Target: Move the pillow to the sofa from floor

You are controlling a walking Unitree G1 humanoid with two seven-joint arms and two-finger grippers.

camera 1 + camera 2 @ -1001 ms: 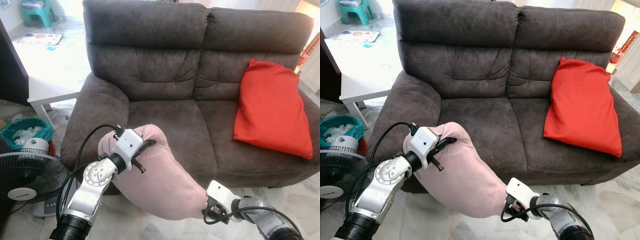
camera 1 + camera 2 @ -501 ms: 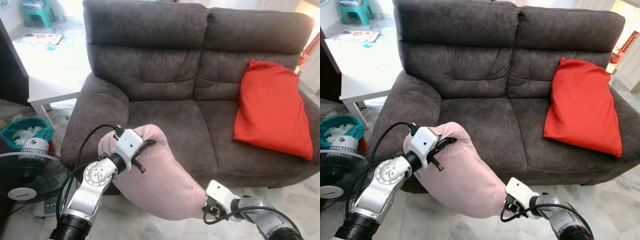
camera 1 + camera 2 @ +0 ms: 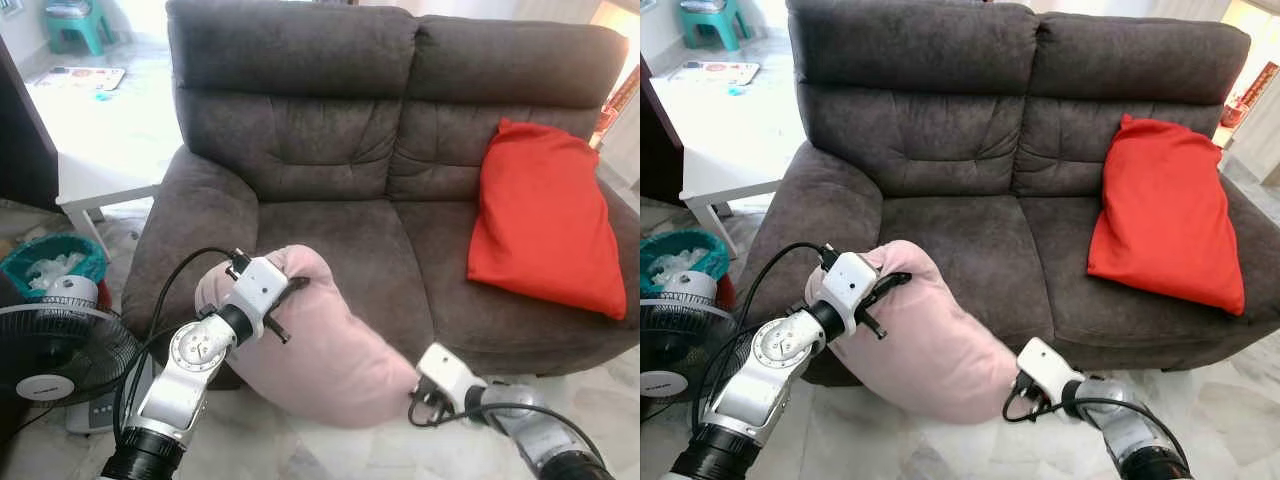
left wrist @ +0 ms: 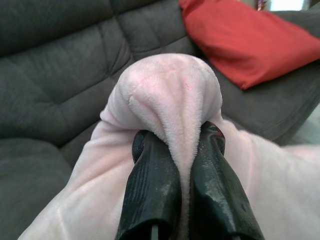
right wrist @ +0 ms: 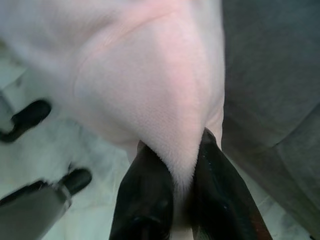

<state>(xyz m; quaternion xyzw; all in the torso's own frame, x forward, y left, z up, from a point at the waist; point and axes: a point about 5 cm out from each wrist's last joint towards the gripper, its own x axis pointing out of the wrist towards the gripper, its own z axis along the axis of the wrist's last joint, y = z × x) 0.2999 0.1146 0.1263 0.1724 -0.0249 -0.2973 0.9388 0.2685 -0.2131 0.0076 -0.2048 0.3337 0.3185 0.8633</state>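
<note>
A pale pink plush pillow [image 3: 325,345] hangs off the floor in front of the dark grey sofa [image 3: 340,230], slung between both arms. My left gripper [image 3: 290,290] is shut on its upper left end, level with the seat's front edge; in the left wrist view its fingers [image 4: 155,185] pinch a fold of pink fabric [image 4: 170,95]. My right gripper [image 3: 412,402] is shut on the pillow's lower right corner, below the seat front; the right wrist view shows its fingers [image 5: 150,195] clamped on the pink corner [image 5: 150,95].
A red pillow [image 3: 545,215] leans on the sofa's right seat and backrest. A fan [image 3: 55,355] and a teal bin [image 3: 50,265] stand at the left, with a white low table [image 3: 95,185] behind them. The left seat cushion [image 3: 335,240] lies bare.
The right gripper has lifted the pillow's lower corner up and toward the sofa front. The left gripper stays about where it was, still holding.
</note>
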